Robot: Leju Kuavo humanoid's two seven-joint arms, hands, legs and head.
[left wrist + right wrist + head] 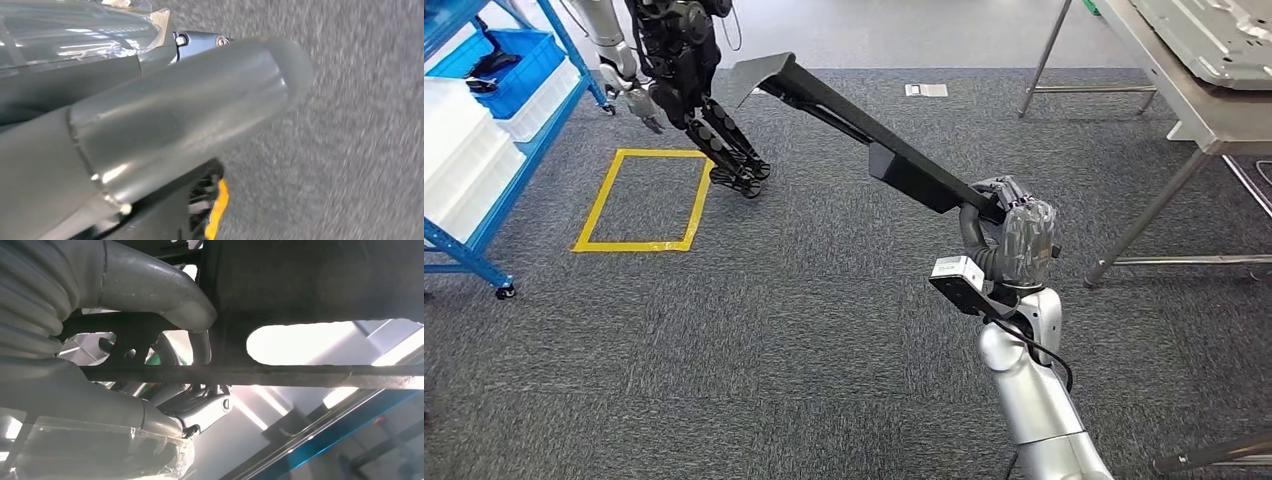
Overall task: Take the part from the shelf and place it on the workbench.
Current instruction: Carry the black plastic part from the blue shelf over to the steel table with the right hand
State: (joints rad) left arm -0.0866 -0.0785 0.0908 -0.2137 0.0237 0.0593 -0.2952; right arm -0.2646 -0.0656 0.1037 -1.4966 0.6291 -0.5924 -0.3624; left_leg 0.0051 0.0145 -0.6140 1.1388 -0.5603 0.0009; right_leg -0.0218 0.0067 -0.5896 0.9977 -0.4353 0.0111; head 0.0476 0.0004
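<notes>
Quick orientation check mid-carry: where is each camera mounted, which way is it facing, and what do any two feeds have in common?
Head view: high on the body, facing forward and down at the carpet; the right hand grips the long black part, with another robot at upper left, the blue shelf beside it and the workbench at right.
Left wrist view: behind the left hand, looking down at carpet.
Right wrist view: behind the right hand, aimed upward past the part.
Shared: the head and right wrist views both show the part in the right hand.
</notes>
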